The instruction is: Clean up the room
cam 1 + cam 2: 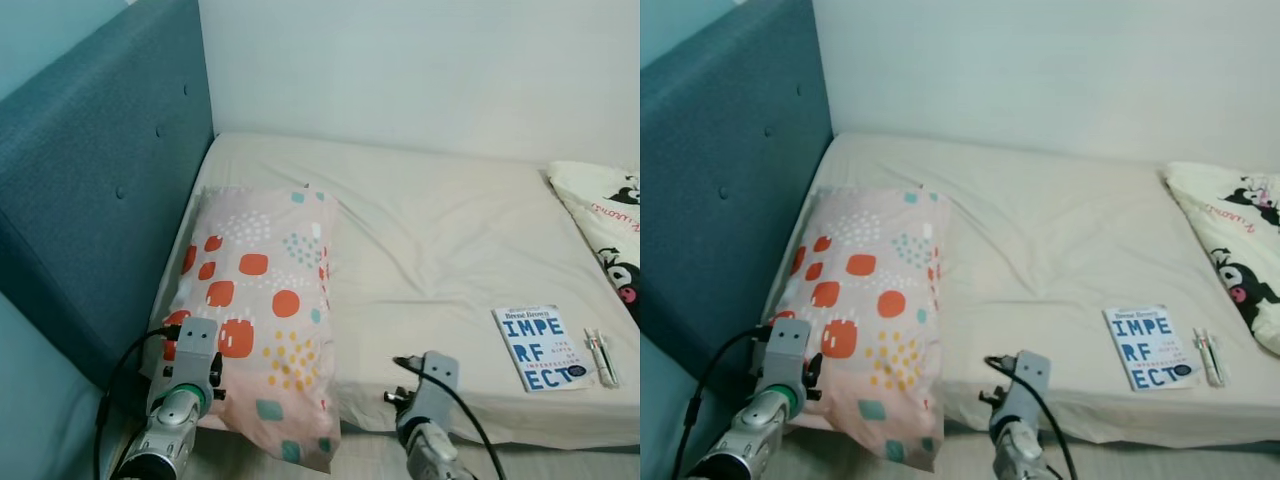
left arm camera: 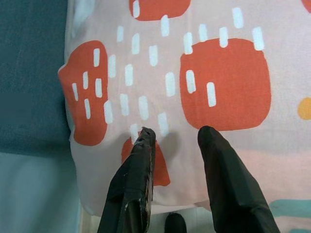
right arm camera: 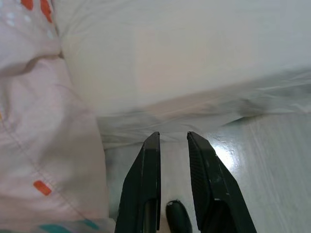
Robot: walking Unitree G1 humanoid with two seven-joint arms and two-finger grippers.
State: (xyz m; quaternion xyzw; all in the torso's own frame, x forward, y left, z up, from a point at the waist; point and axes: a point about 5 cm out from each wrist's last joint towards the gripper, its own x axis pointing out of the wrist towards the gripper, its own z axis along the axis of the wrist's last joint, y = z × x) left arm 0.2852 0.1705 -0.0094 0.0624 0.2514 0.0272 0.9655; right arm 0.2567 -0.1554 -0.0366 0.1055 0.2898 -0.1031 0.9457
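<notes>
1. Soft pink cotton is what the left gripper faces: the pillow lies on the near left of the bed, alongside the headboard, its near end drooping over the mattress edge toward the floor. The gripper's two black fingers stand apart, nothing between them, tips just above the fabric by an orange patch.

2. The pillow looks light, limp and squashy; it will likely fold and sag when lifted. A pinch on a corner or the hanging near edge should gather enough cloth to hold, and nothing about it is fragile or slippery.

3. The right gripper hangs low at the bed's near edge, pointing at the sheet where it meets the floor. Its fingers are slightly parted and hold nothing.

4. Farther right, near the front edge, lies a book, flat and stiff, with a smooth cover that may slide on the sheet. Large blue letters read "IMPE / RF / ECT"; the small print above is too fine to read.

5. Just beside the book lie pens, thin, hard and liable to roll.

6. At the far right sits a cream pillow with black cartoon figures and red script I cannot read.
</notes>
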